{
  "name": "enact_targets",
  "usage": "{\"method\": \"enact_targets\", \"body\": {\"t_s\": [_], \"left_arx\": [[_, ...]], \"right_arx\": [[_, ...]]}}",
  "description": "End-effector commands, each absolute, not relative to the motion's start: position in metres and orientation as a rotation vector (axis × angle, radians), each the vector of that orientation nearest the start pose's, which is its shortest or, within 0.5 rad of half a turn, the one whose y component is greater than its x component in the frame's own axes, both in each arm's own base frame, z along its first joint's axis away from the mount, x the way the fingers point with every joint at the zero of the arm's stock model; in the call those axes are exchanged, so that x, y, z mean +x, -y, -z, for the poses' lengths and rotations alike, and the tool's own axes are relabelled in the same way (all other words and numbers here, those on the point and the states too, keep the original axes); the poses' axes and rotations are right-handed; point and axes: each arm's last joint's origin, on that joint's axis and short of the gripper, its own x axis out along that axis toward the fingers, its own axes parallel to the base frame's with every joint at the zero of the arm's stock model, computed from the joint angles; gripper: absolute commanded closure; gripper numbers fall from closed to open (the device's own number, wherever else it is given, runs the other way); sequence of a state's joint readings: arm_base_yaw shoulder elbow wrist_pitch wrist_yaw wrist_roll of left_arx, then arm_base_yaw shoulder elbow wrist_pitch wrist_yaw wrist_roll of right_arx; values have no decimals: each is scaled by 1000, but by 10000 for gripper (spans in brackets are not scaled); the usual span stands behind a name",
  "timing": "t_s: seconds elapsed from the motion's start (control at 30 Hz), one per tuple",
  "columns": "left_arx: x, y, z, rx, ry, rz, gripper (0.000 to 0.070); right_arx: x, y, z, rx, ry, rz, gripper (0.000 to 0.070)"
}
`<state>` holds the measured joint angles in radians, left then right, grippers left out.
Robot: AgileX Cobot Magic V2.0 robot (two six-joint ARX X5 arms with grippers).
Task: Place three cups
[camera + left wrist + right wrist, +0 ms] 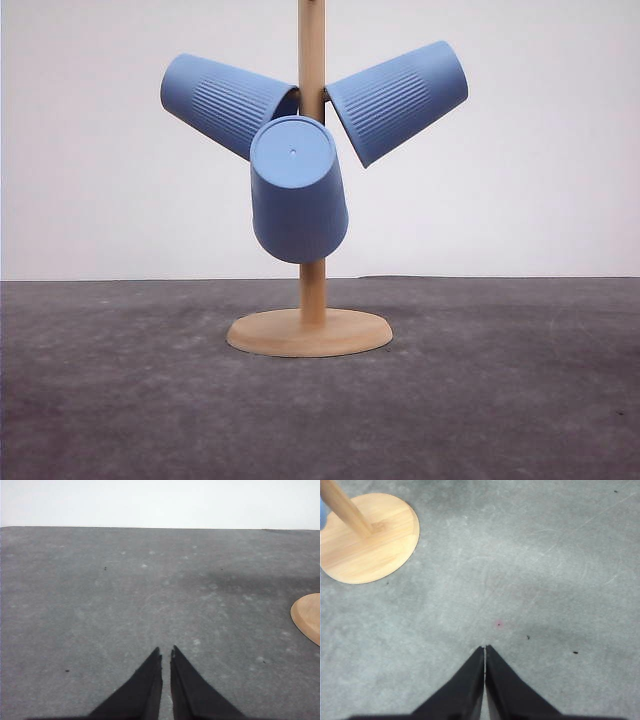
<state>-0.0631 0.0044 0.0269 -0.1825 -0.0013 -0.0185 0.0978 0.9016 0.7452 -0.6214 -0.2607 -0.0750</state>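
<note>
The cups are hanging on a wooden stand (311,300) in the middle of the grey table (520,400), all three well above the tabletop. The left cup (222,103) is slanting with its base up and to the left and its mouth toward the post. The right cup (400,100) is mirroring it, base up and to the right. The front cup (297,190) is tipping toward the camera, its flat base facing forward and upward, its long axis running down and back to the post.

The left gripper (166,652) is sitting low over bare table with its two dark fingertips nearly together, a thin slit between them, nothing in its grasp; an edge of the stand's round base (307,617) is showing off to one side, well apart from it. The right gripper (485,648) is pinched closed on nothing, tips touching, with the stand's base (370,542) and post well apart from it.

The pegs carrying the cups are lying hidden inside them, the post is being cut off by the top of the front view, and the front cup is covering part of the post and the left cup's rim.
</note>
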Motion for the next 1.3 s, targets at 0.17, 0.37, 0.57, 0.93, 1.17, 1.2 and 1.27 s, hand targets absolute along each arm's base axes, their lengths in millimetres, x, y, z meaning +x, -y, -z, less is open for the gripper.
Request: {"method": "enact_targets", "body": {"t_s": [0.17,0.37,0.57,0.93,1.17,1.2,1.27], "left_arx": [[95,6,-150,-6,-177,61,676],[95,6,-150,-6,-177,61,676],[95,6,-150,-6,-177,61,676],[95,6,-150,-6,-177,61,676],[95,6,-150,-6,-178,61,676],[95,6,-150,-6,-178,61,676],[95,6,-150,-6,-177,61,676]], "right_arx": [[176,-25,-267,-15,-751,-375,700],[163,-23,-274,-109,-658,-360,700],[135,-13,-239,-84,-365,-163,700],[105,-6,-153,-35,-180,-75,700],[96,-4,-155,-37,-121,-23,700],[97,-4,-156,-34,-109,-24,700],[97,-5,-159,13,-79,-36,700]]}}
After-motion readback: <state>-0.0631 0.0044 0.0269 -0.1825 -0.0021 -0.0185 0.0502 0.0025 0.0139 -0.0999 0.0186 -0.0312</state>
